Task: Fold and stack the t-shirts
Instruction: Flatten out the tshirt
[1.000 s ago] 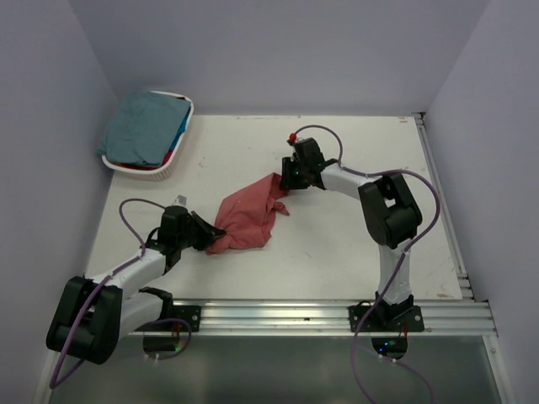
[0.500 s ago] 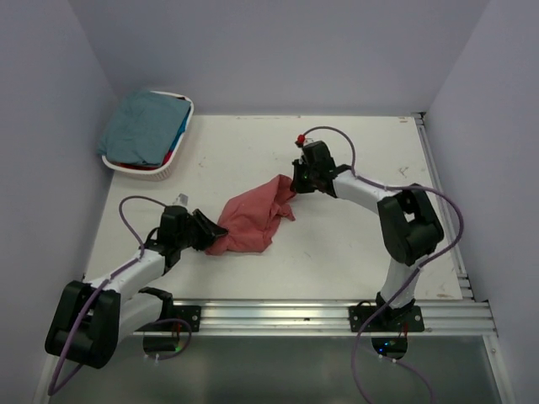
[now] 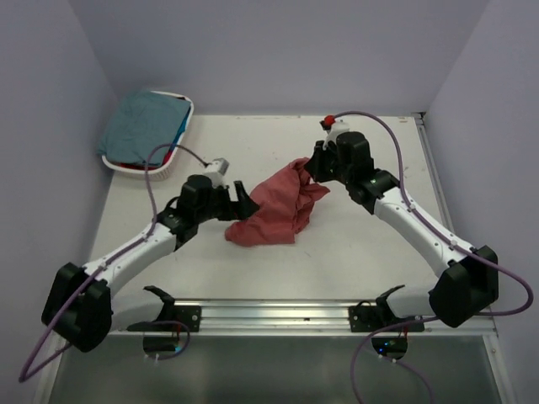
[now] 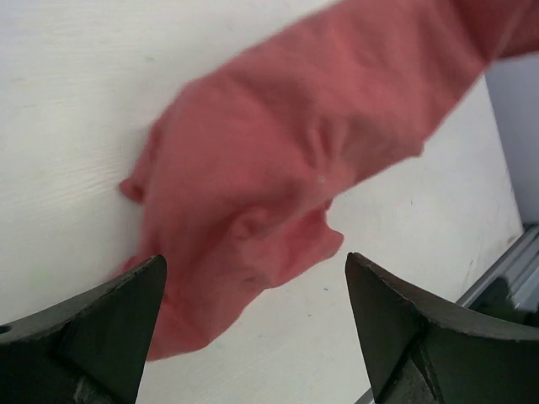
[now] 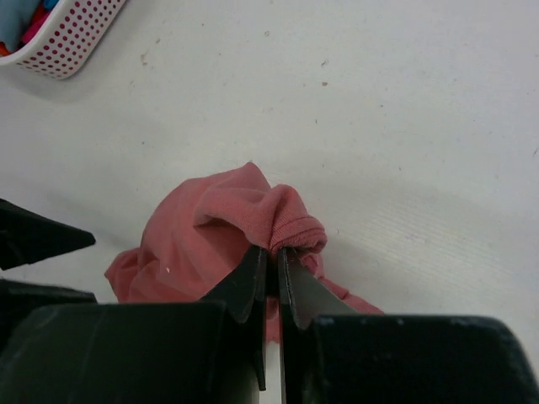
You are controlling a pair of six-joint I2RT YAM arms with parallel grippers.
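Note:
A faded brick-red t-shirt (image 3: 278,206) hangs crumpled over the middle of the table, its lower part resting on the surface. My right gripper (image 3: 313,171) is shut on a bunched fold at its upper right edge (image 5: 290,227) and holds that edge up. My left gripper (image 3: 244,200) is open just left of the shirt, with the red cloth (image 4: 278,168) beyond its spread fingertips (image 4: 139,290) and nothing between them. A muted teal t-shirt (image 3: 143,124) lies on top of the pile in the basket, with bits of blue and red cloth at the rim.
The white oval basket (image 3: 173,160) stands at the table's far left corner, its dotted wall (image 5: 63,38) showing in the right wrist view. An aluminium rail (image 3: 337,316) runs along the near edge, another along the right side (image 3: 442,202).
My left gripper let go of the shirt's lower left edge, opened and moved up and right. My right gripper closed on the shirt's top edge and carried it to the right.

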